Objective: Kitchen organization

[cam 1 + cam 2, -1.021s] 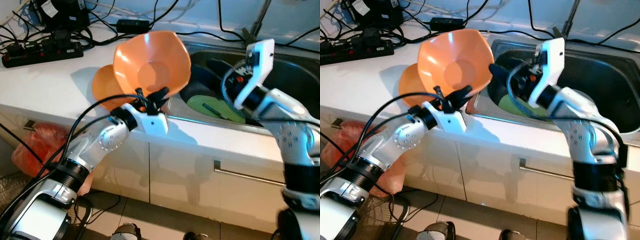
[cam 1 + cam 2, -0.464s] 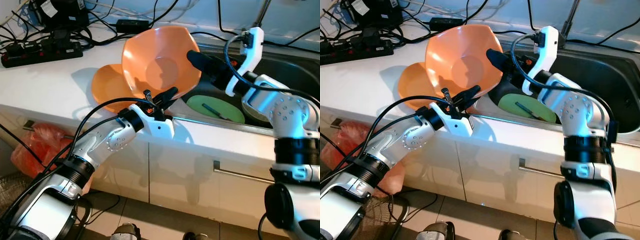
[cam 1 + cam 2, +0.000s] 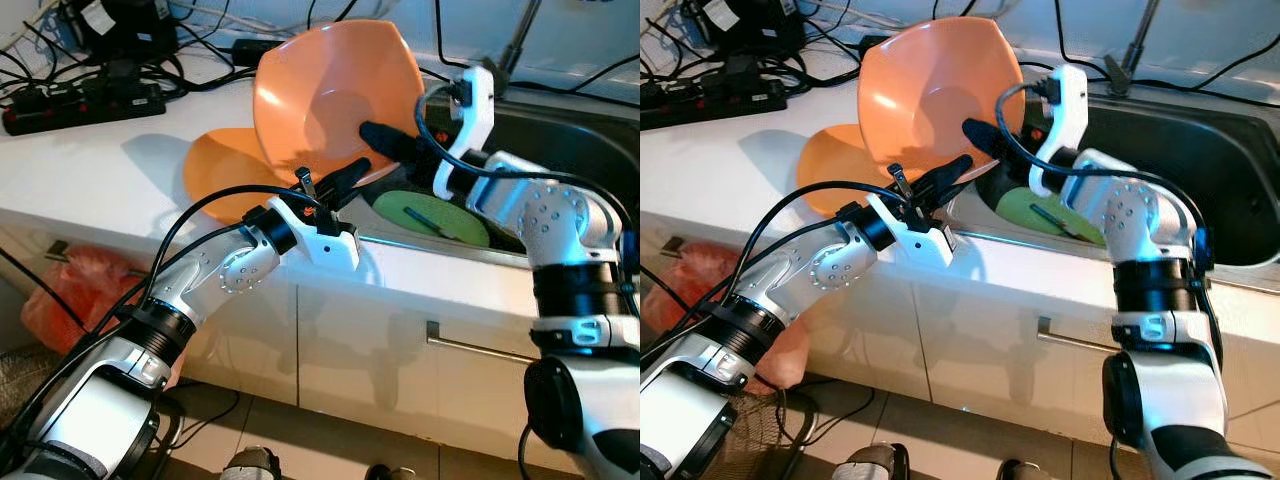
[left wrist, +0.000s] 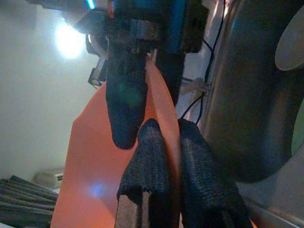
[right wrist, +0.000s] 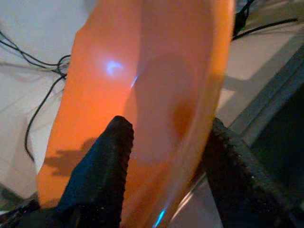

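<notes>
Two pincers meet on one orange bowl (image 3: 335, 95), held tilted just above the sink's (image 3: 590, 160) left edge; the left pincer (image 3: 335, 182) is clamped on its lower rim; the right pincer (image 3: 980, 135) straddles the rim right beside the left one, fingers apart; a second orange bowl (image 3: 215, 170) rests on the desk (image 3: 90, 160) beside the sink.

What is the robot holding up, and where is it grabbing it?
The orange bowl, held tilted over the counter edge. The left hand pinches its lower rim. The right hand has one finger inside the bowl and one behind its rim, not clearly closed.
</notes>
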You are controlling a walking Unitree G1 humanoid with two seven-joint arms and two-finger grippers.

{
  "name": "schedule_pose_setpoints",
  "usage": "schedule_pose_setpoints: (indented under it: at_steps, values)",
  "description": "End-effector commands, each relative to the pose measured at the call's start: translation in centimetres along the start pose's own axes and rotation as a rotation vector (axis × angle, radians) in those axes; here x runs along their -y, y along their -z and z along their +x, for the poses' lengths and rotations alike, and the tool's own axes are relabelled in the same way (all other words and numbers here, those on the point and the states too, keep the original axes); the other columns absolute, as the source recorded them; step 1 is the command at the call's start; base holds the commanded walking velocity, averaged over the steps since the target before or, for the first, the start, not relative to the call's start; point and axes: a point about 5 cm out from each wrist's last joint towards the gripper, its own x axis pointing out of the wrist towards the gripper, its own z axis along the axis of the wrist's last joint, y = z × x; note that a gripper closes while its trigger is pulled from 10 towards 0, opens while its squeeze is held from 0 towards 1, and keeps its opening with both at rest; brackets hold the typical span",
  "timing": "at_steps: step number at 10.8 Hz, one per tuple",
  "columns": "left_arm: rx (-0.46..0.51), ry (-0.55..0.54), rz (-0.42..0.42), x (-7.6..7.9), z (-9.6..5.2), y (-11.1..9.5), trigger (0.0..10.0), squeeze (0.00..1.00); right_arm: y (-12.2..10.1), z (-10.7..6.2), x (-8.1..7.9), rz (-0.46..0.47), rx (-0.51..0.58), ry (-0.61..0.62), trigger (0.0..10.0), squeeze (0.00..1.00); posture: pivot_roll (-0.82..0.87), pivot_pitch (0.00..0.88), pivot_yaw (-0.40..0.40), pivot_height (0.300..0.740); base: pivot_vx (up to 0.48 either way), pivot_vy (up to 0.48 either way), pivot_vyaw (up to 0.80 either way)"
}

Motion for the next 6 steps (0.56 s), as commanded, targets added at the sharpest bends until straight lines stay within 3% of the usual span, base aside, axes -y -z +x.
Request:
schedule_pose_setpoints:
  at_steps: [1, 2, 3, 4, 6]
  values:
    - [0.039, -0.053, 0.020, -1.0, 0.5, -0.5, 0.0, 0.00, -0.6, -0.1, 0.5, -0.032, 0.014, 0.039, 10.0, 0.00, 0.10, 0.068, -0.035, 0.740, 0.000, 0.000, 0.00]
    - [0.042, -0.052, 0.018, -0.9, 0.5, -0.5, 0.0, 0.00, -0.6, -0.1, 0.7, -0.028, 0.014, 0.046, 10.0, 0.00, 0.10, 0.068, -0.035, 0.740, 0.000, 0.000, 0.00]
    - [0.049, -0.049, 0.016, -0.7, 0.5, -0.6, 0.0, 0.00, -0.7, 0.0, 1.2, -0.028, 0.019, 0.085, 3.5, 0.00, 0.10, 0.068, -0.035, 0.740, 0.000, 0.000, 0.00]
    - [0.050, -0.047, 0.016, -0.7, 0.5, -0.7, 0.0, 0.00, -0.9, 0.0, 1.4, -0.036, 0.026, 0.100, 0.0, 0.00, 0.10, 0.068, -0.035, 0.740, 0.000, 0.000, 0.00]
    - [0.047, -0.040, 0.021, -0.5, 0.5, -0.5, 0.0, 0.00, -1.5, 0.2, 1.8, -0.053, 0.002, 0.134, 0.0, 0.00, 0.10, 0.068, -0.040, 0.740, 0.000, 0.000, 0.00]
